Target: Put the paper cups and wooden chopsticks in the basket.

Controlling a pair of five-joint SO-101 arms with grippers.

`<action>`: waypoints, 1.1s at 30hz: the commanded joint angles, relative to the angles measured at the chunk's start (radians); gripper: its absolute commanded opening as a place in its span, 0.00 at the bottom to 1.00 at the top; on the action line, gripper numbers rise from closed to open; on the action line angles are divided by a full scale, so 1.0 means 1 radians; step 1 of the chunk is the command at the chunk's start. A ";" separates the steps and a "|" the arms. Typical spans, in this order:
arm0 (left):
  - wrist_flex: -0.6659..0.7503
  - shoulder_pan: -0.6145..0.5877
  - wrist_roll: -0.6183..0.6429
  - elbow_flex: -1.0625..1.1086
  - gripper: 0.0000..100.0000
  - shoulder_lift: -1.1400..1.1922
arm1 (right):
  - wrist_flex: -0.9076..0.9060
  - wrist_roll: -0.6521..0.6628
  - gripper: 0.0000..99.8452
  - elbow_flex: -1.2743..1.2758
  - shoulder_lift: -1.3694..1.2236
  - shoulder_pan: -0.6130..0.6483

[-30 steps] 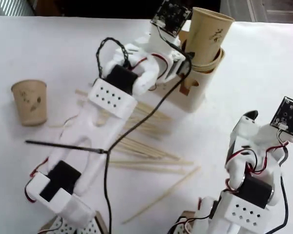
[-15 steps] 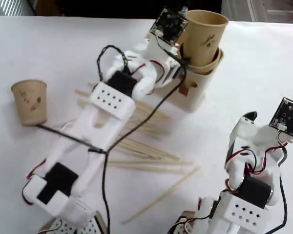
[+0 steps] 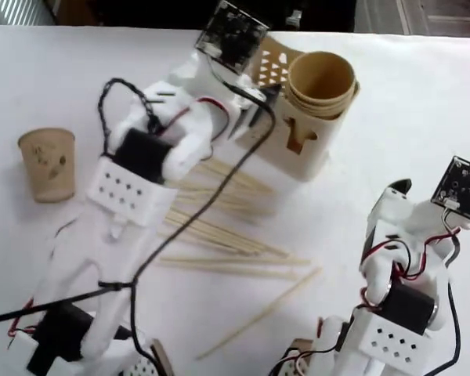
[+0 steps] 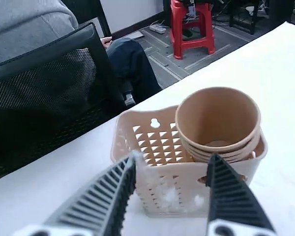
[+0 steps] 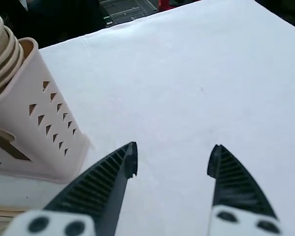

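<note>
A stack of paper cups [image 3: 321,81] stands nested in the beige basket [image 3: 298,153]. Another paper cup [image 3: 47,164] lies on its side at the table's left. Wooden chopsticks [image 3: 227,235] lie scattered in the middle, in front of the basket. My left gripper [image 4: 174,164] is open and empty, a short way back from the basket [image 4: 155,142] and facing the cup stack [image 4: 219,123]. At the lower right, apart from the basket [image 5: 44,132], my right gripper [image 5: 174,152] hovers open over bare table, also empty; its dark finger [image 3: 399,188] points up the table.
The left arm [image 3: 137,168] lies diagonally over part of the chopstick pile, with its black cable looping across. A single chopstick [image 3: 258,313] lies apart near the front. A black mesh chair [image 4: 44,88] stands beyond the table's far edge.
The left gripper lowered a paper cup into the basket's stack, let it go, and drew back to the left. The right arm has not moved.
</note>
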State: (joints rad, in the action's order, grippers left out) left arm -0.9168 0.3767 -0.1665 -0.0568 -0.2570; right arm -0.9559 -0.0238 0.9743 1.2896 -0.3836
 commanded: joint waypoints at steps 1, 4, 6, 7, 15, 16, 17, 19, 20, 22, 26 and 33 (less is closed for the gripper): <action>-0.063 -0.134 0.002 -0.057 0.24 -0.084 | 0.015 0.000 0.24 -0.003 0.012 0.022; -0.173 -0.289 -0.005 -0.066 0.24 -0.130 | 0.013 0.000 0.24 -0.003 0.010 0.022; -0.256 -0.401 -0.011 -0.064 0.24 -0.143 | 0.013 0.000 0.24 -0.003 0.007 0.024; -0.288 -0.458 -0.037 -0.058 0.24 -0.143 | 0.013 0.000 0.24 -0.003 0.007 0.024; -0.460 -0.822 -0.298 -0.069 0.36 0.027 | 0.012 0.000 0.24 -0.002 0.005 0.025; -0.457 -0.855 -0.333 -0.077 0.36 0.058 | 0.012 0.000 0.24 0.003 0.005 0.025; -0.457 -0.885 -0.377 -0.092 0.36 0.090 | 0.015 0.000 0.24 0.009 0.008 0.025; -0.477 -0.928 -0.470 -0.138 0.35 0.165 | 0.018 0.002 0.24 0.017 0.008 0.050; -0.494 -0.941 -0.516 -0.175 0.35 0.203 | 0.016 0.002 0.24 0.018 0.008 0.064; -0.526 -0.957 -0.588 -0.258 0.35 0.286 | 0.013 0.002 0.24 0.018 0.007 0.084; -0.618 -0.957 -0.701 -0.483 0.35 0.466 | 0.018 0.002 0.24 0.034 0.013 0.090; -0.764 -0.932 -0.833 -0.922 0.35 0.814 | 0.019 0.002 0.24 0.037 0.013 0.090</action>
State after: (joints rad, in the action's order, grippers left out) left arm -1.6303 -0.5715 -0.9567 -0.7702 0.4611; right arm -0.9559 -0.0238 1.0203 1.2896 -0.3007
